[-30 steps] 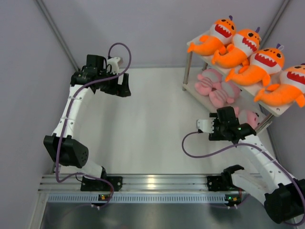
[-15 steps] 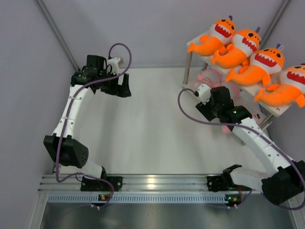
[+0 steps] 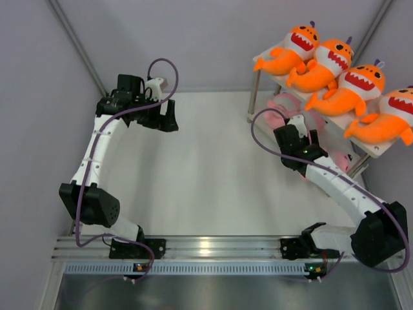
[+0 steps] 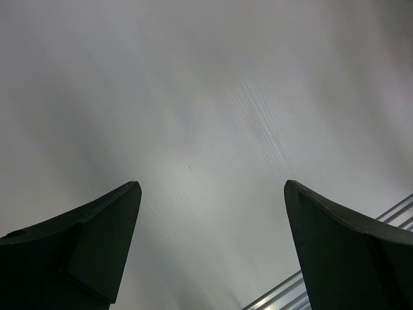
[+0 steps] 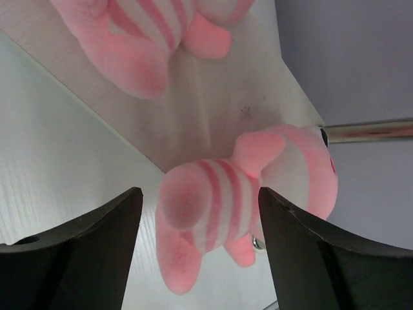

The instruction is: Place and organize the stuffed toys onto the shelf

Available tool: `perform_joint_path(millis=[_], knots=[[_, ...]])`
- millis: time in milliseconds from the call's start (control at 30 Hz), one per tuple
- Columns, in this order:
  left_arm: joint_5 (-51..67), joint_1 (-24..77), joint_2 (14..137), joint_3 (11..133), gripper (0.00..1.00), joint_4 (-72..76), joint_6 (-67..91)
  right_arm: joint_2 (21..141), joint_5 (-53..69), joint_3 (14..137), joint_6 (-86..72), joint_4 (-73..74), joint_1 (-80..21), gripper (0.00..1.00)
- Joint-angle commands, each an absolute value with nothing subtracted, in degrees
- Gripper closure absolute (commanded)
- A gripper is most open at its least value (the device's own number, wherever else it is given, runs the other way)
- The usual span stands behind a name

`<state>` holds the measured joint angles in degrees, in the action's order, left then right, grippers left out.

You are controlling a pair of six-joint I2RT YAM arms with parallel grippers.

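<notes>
R claw (image 5: 198, 191) spread astride pink striped plush (image 5: 216, 200), shelf (image 5: 213, 110) edge.

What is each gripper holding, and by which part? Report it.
Nothing is held. Left gripper: open, empty. Right gripper: open, straddling the rear of the pink striped plush, not closed on it.

The left arm (image 3: 95, 147) rose from its base and folded at the elbow behind the left gripper (image 3: 166, 117), whose fingers (image 4: 97, 239) were spread as wide as they go. The right arm (image 3: 342, 187) was bent sharply at the elbow behind the right gripper (image 5: 200, 194), jaws well apart and gripping nothing.
</notes>
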<state>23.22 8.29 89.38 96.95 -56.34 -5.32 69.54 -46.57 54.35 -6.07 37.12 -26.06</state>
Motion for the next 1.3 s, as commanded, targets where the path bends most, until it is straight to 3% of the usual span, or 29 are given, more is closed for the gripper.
perform_joint_path(millis=[0, 233, 333, 367, 533, 567, 667, 900, 1033, 1267], knots=[[25.0, 8.3, 86.9, 97.0, 0.02, -56.0, -6.1, 70.9, -49.6, 55.3, -11.2, 38.0, -25.6, 0.27], [24.8, 8.3, 86.5, 96.9, 0.02, -56.0, -6.2, 75.1, -45.5, 56.7, -13.0, 39.2, -24.6, 0.32], [24.8, 8.3, 86.2, 96.9, 0.02, -56.0, -6.3, 74.8, -45.1, 56.2, -13.3, 39.3, -24.4, 0.40], [25.0, 8.3, 86.3, 96.9, 0.02, -56.0, -6.3, 74.7, -45.0, 56.0, -13.3, 39.5, -24.4, 0.49], [25.2, 8.3, 86.3, 96.9, 0.02, -56.0, -6.3, 74.4, -44.3, 55.7, -12.4, 40.7, -24.1, 0.70], [25.3, 8.3, 86.2, 96.9, 0.02, -56.0, -6.3, 74.4, -44.3, 55.9, -11.7, 40.7, -23.9, 0.82], [25.2, 8.3, 86.0, 97.0, 0.02, -56.0, -6.6, 73.3, -43.9, 56.0, -8.2, 40.3, -23.8, 1.00], [24.9, 8.3, 85.7, 97.1, 0.02, -56.1, -6.9, 68.3, -39.4, 54.2, 16.1, 37.7, -23.8, 1.00], [25.0, 8.3, 85.9, 97.3, 0.02, -56.2, -6.9, 63.0, -29.8, 50.8, 31.5, 37.0, -23.8, 1.00], [25.2, 8.3, 85.6, 97.2, 0.02, -56.2, -6.9, 62.2, -26.2, 48.8, 36.7, 38.5, -22.5, 1.00]])
